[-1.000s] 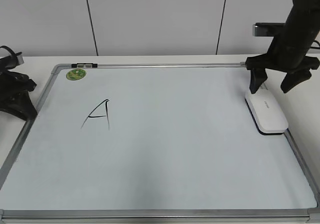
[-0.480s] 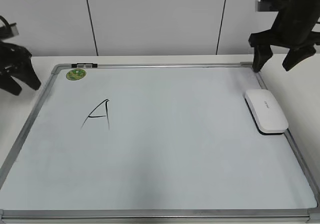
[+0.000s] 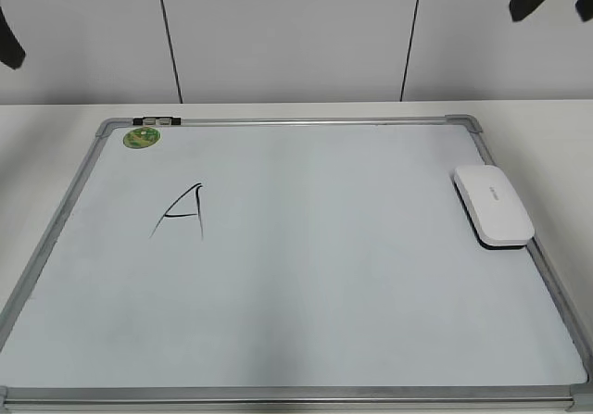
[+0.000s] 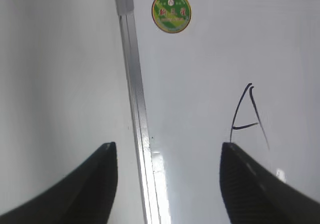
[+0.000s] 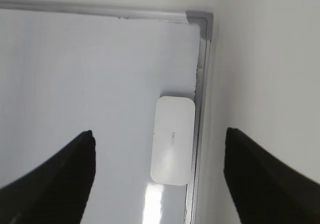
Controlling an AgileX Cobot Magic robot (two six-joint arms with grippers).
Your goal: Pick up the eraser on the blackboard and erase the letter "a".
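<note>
We are holding the right gripper wide open high above the eraser, lying at the blackboard's three o'clock edge; rising, we are moving away from the frame.

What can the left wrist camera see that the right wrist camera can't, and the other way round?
Only the left wrist view shows the green sticker and the black hand-drawn letter, near the board's left frame edge. Only the right wrist view shows the white eraser, lying flat against the right frame edge, below the corner. Both show the whiteboard with its grey metal frame, bare table beside it, and their own gripper's two dark fingers, spread apart and holding nothing: the left gripper and the right gripper.
</note>
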